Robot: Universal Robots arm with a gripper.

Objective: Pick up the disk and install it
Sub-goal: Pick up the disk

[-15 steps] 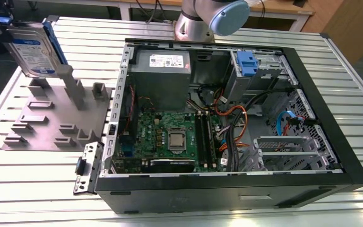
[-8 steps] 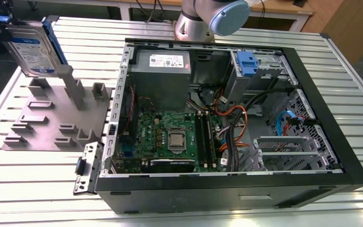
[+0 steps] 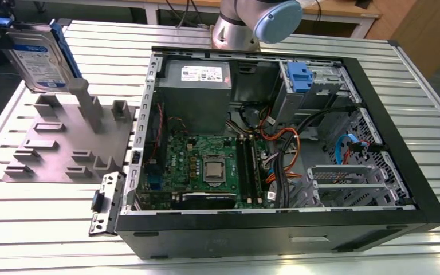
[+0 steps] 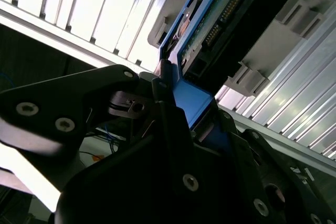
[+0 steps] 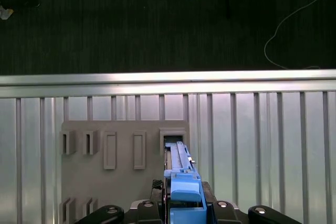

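In your claw (image 5: 185, 211), clenched on its blue carrier, the disk (image 3: 40, 57) hangs on edge, long axis vertical, over the grey fixture (image 3: 52, 149) at the exterior view's left. The open computer case (image 3: 243, 235) lies well apart, toward that view's right.

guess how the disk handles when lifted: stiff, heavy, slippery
Probably stiff: the disk is a flat metal slab in a blue frame. Likely heavy for its size. Hanging on edge over the fixture, it would drop if released.
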